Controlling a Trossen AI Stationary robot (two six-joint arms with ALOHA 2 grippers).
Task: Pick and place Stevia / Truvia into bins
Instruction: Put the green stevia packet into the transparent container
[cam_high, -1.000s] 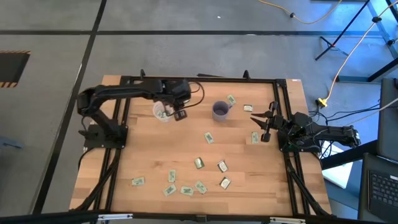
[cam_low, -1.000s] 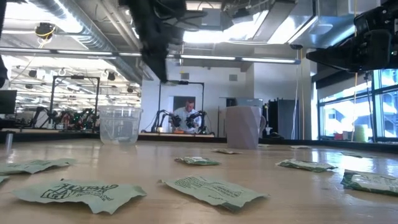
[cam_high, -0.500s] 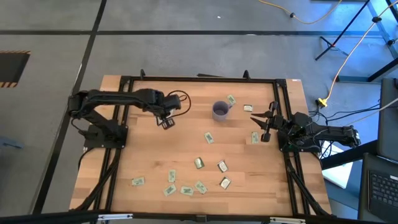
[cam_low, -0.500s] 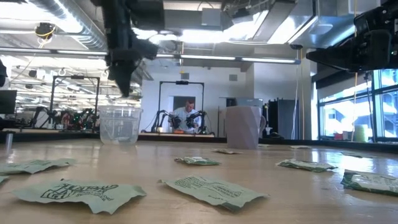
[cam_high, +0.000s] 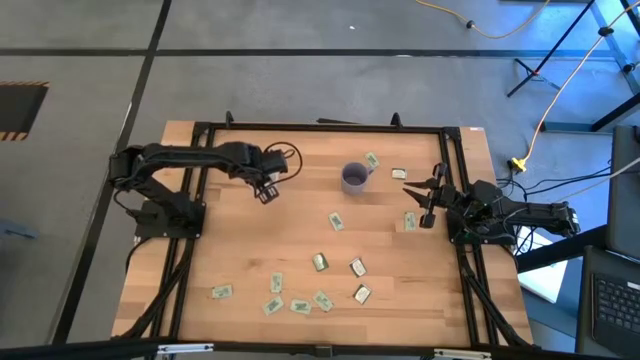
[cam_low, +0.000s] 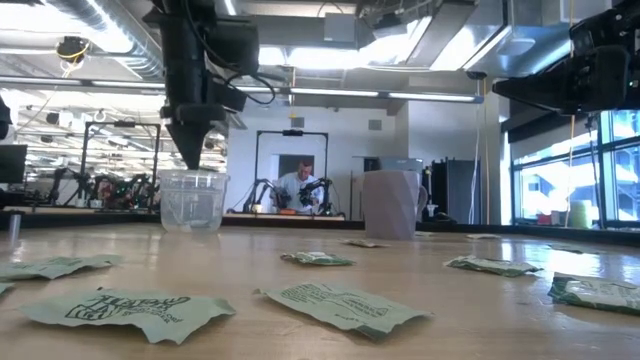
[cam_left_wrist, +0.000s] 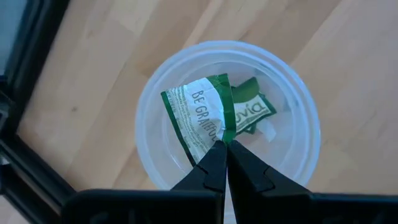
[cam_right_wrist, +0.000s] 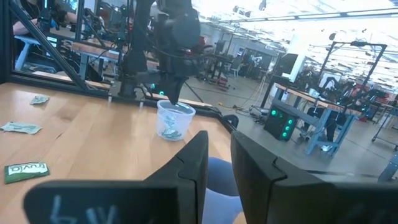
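So it's a wooden table (cam_high: 240, 260) in a big open lab, with other robot rigs and a person sitting way in the back behind it. The left hand (cam_left_wrist: 222, 147) hangs straight over the clear cup (cam_left_wrist: 227, 115) near the far left part of the table, fingers pinched together on a green and white packet. Inside the cup there are two green and white packets (cam_left_wrist: 205, 118) lying crumpled on the bottom, right under the fingertips.

The purple-grey mug (cam_high: 354, 177) sits further right along the far side, well apart from the clear cup. The rest of the loose packets (cam_high: 320, 262) are scattered flat on the table, a few just beside the mug, a bunch toward the near edge.

The right hand (cam_high: 428, 200) is parked over at the right side, near a packet or two, fingers a bit apart and holding nothing.
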